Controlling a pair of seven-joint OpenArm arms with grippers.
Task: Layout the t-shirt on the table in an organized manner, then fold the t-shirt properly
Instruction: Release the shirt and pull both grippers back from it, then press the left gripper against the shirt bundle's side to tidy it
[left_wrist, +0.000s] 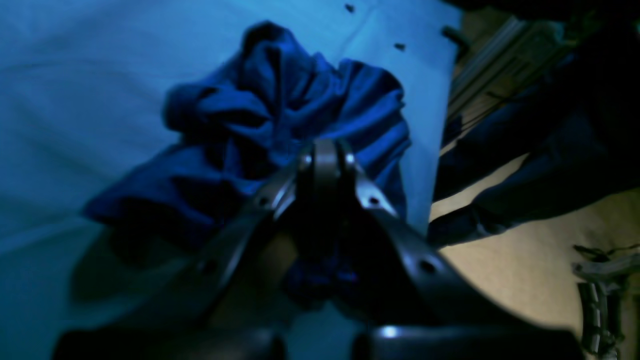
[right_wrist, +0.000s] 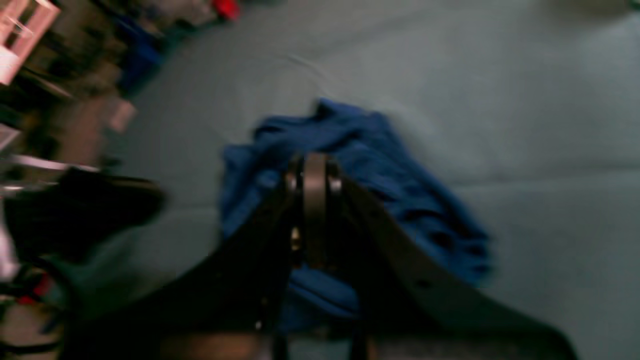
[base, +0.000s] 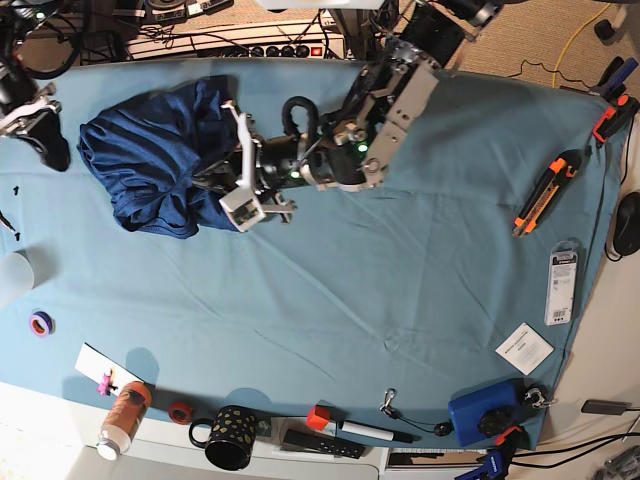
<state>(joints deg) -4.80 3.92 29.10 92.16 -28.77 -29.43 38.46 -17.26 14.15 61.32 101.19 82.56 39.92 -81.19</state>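
The dark navy t-shirt (base: 140, 160) lies crumpled in a heap at the far left of the table (base: 350, 300), which is covered with a teal cloth. One arm reaches across from the far edge to the heap's right side, and the other is at its left. In the left wrist view the left gripper (left_wrist: 326, 150) has its tips together above the t-shirt (left_wrist: 280, 115), and blue fabric shows between its fingers. The right gripper (right_wrist: 315, 167) is likewise shut, in the air to the left of the t-shirt (right_wrist: 400, 180). Both wrist views are blurred.
An orange box cutter (base: 545, 190), a packaged item (base: 562, 285) and a white card (base: 524, 348) lie at the right. A black mug (base: 232, 437), a bottle (base: 120, 418) and a blue box (base: 480, 412) line the near edge. A black gripper hangs beside the shirt.
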